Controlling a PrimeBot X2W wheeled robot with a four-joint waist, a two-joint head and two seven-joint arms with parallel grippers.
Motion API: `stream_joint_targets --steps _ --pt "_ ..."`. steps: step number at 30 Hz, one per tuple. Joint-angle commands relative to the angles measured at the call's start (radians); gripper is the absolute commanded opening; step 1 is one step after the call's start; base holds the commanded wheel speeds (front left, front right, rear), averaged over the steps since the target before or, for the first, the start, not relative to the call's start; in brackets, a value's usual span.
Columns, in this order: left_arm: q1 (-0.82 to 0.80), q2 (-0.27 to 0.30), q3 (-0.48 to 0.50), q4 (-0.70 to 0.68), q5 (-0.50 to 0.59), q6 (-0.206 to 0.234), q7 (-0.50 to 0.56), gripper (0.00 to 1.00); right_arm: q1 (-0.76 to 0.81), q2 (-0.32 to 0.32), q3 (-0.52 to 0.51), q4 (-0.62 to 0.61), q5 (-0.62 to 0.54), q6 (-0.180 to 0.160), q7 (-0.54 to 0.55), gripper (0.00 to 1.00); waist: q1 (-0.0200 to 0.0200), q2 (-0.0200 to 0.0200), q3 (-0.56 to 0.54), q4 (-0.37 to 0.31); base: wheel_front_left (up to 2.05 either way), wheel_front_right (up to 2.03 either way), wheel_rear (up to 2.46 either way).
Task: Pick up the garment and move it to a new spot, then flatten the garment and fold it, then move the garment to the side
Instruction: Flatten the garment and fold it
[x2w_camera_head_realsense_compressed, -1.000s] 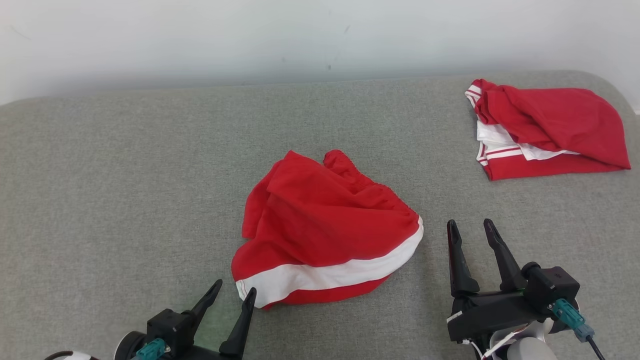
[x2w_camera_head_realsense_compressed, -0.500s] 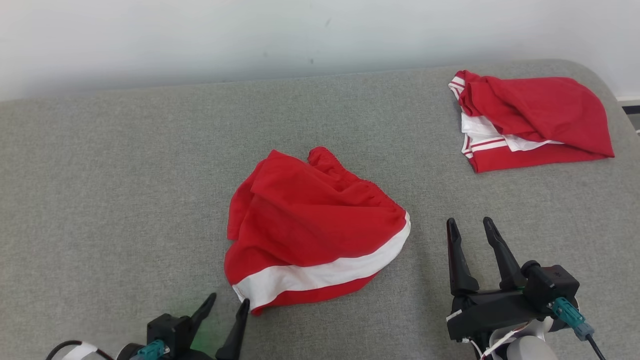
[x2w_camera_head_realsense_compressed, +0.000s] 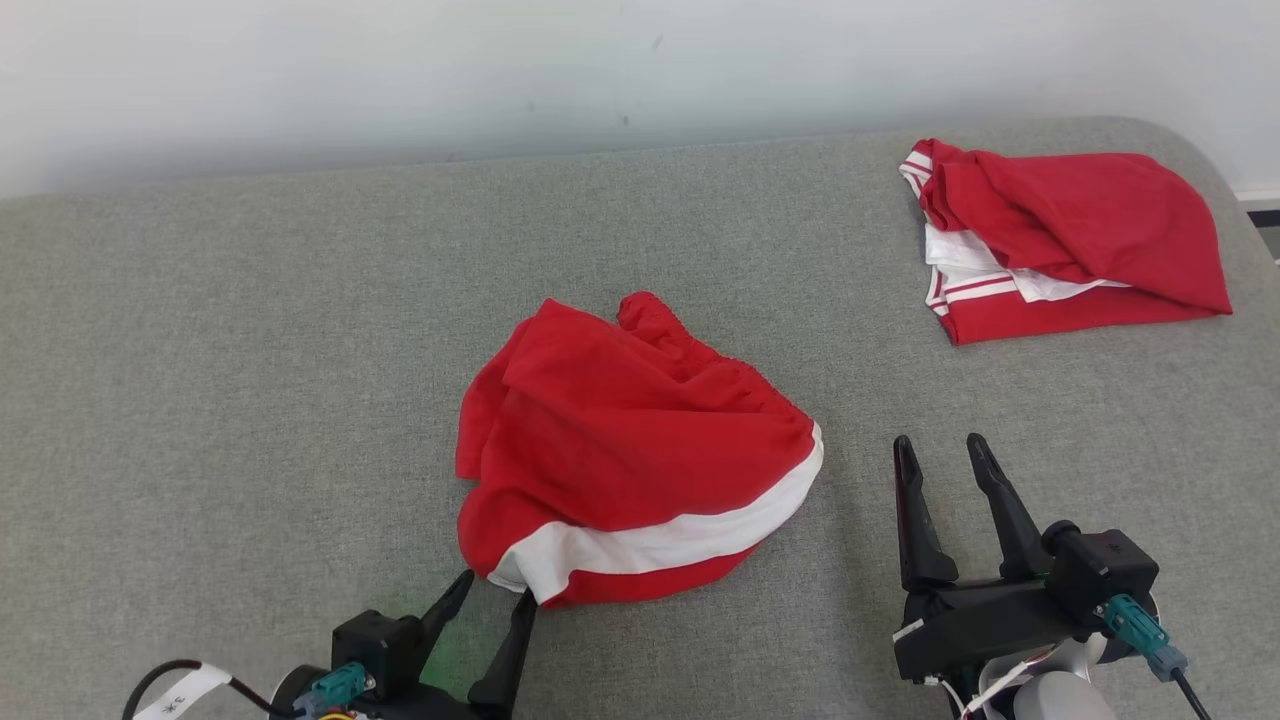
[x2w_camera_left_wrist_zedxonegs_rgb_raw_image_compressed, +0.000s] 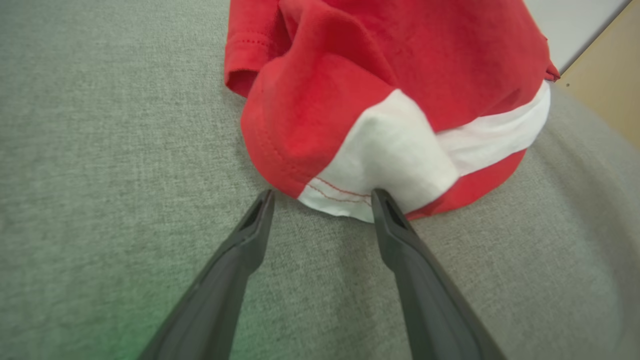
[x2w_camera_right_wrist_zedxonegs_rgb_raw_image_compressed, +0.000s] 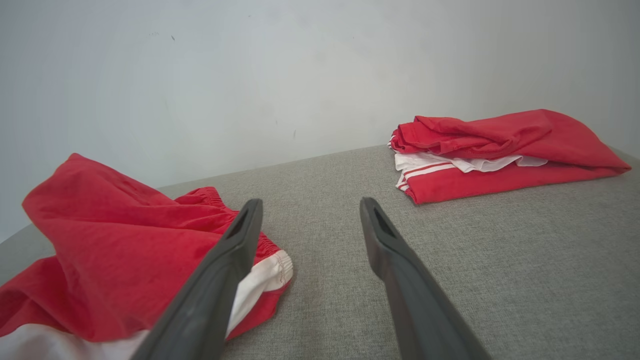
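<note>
**Grey padded surface (x2w_camera_head_realsense_compressed: 250, 350), both grippers released**

The garment (x2w_camera_head_realsense_compressed: 1070, 235) lies folded at the far right. Left gripper (x2w_camera_head_realsense_compressed: 498, 585) is spread, one fingertip touching the white hem of the smaller red garment (x2w_camera_head_realsense_compressed: 630, 450) at mid-surface. Right gripper (x2w_camera_head_realsense_compressed: 939, 441) is spread and empty.

You've got a crumpled red garment (x2w_camera_head_realsense_compressed: 620, 450) with a white band (x2w_camera_head_realsense_compressed: 660, 545) lying mid-way on the grey fabric surface (x2w_camera_head_realsense_compressed: 200, 400), its gathered waistband (x2w_camera_head_realsense_compressed: 700, 352) toward the pale wall (x2w_camera_head_realsense_compressed: 400, 70).

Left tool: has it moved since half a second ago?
Yes. Against the folded jersey, which has held its place, the left tool has gone forward and rightward, its open tips reaching the white hem of the red shorts.
</note>
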Motion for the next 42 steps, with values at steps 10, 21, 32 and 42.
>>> stream_joint_targets --steps 10,21,32,42 --pt "-0.04 0.0 0.012 0.016 0.003 -0.001 -0.017 1.0 -0.003 0.0 0.007 0.002 0.006 -0.001 -0.001 1.0 0.0 0.0 0.001 -0.001 0.0 0.0 0.0" --pt "-0.071 0.0 0.013 0.062 0.01 -0.02 -0.02 0.0 -0.002 0.0 0.002 0.006 0.007 -0.001 -0.001 1.0 0.0 0.0 -0.003 0.001 0.0 0.0 0.0" --pt "-0.038 0.132 0.035 -0.122 0.073 0.036 0.019 0.0 0.025 0.0 0.001 0.015 0.013 -0.001 -0.001 1.0 0.0 0.0 -0.044 0.056 0.0 0.0 0.0" --pt "0.025 0.238 0.036 -0.275 0.091 0.081 0.125 0.0 0.026 0.0 0.015 0.021 0.02 -0.001 -0.001 1.0 0.0 0.0 -0.051 0.064 0.0 0.0 0.0"
